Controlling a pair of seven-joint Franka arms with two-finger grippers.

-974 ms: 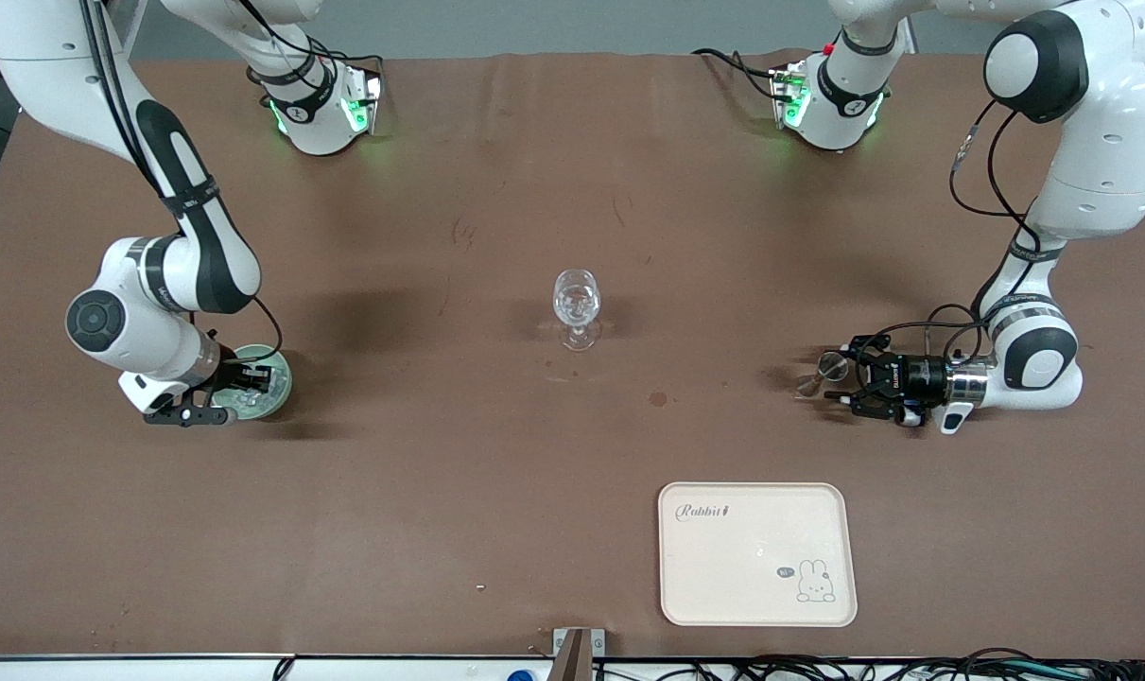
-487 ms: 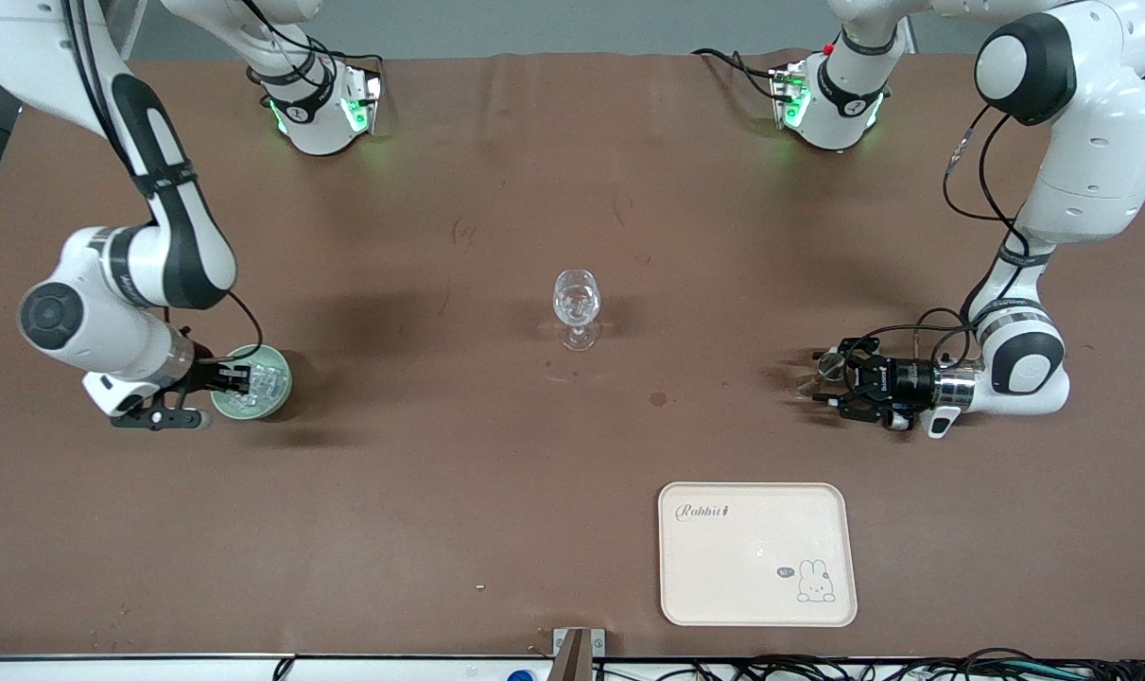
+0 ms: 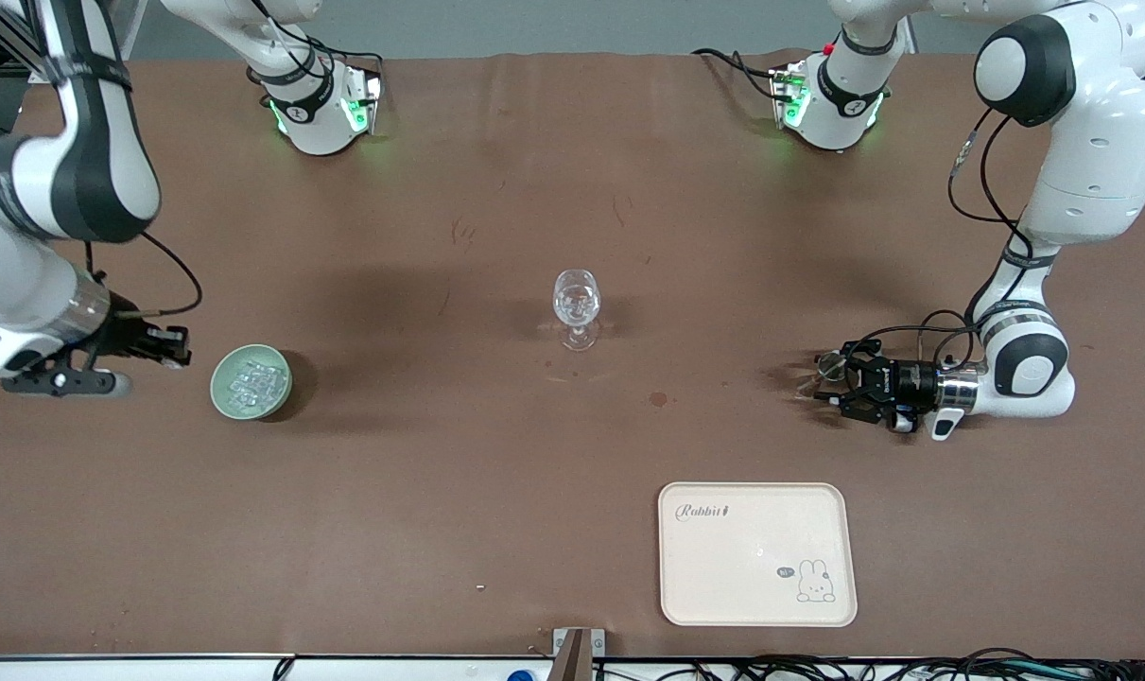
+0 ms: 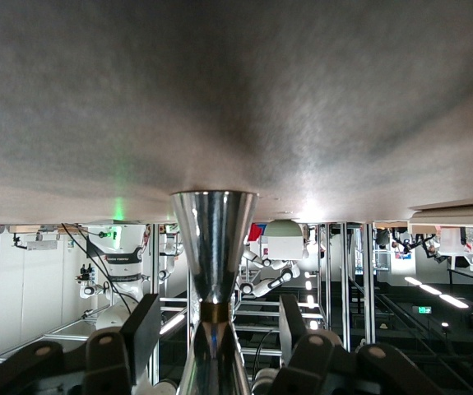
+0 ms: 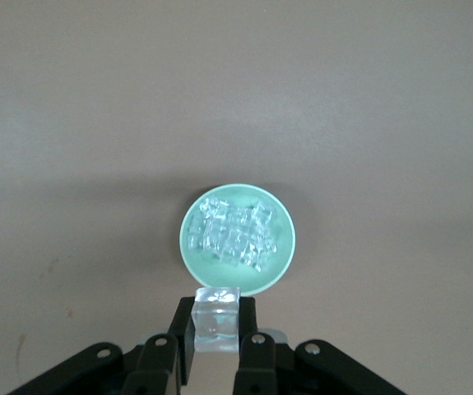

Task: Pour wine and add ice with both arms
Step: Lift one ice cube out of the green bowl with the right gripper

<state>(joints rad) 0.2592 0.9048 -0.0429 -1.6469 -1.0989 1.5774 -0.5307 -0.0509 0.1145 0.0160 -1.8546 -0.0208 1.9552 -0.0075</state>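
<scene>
My right gripper [image 3: 177, 346] is shut on one clear ice cube [image 5: 217, 325] and holds it in the air, beside the pale green bowl [image 3: 251, 381] toward the right arm's end of the table. In the right wrist view the gripper [image 5: 217, 317] hangs over the bowl's rim [image 5: 188, 216], and several ice cubes [image 5: 232, 233] lie in the bowl. My left gripper [image 3: 823, 378] lies level and low at the left arm's end. Its open fingers [image 4: 147, 321] flank a shiny metal jigger [image 4: 215, 239] that stands on the table, with a gap on each side. A clear stemmed glass [image 3: 577, 305] stands mid-table.
A cream tray [image 3: 757, 553] with a rabbit print lies near the front edge, nearer to the camera than the left gripper. Both arm bases [image 3: 319, 104] stand along the far edge. A small dark stain [image 3: 658, 399] marks the brown table cover.
My right gripper has risen from the bowl with an ice cube, almost straight up. My left gripper has edged slightly around the jigger.
</scene>
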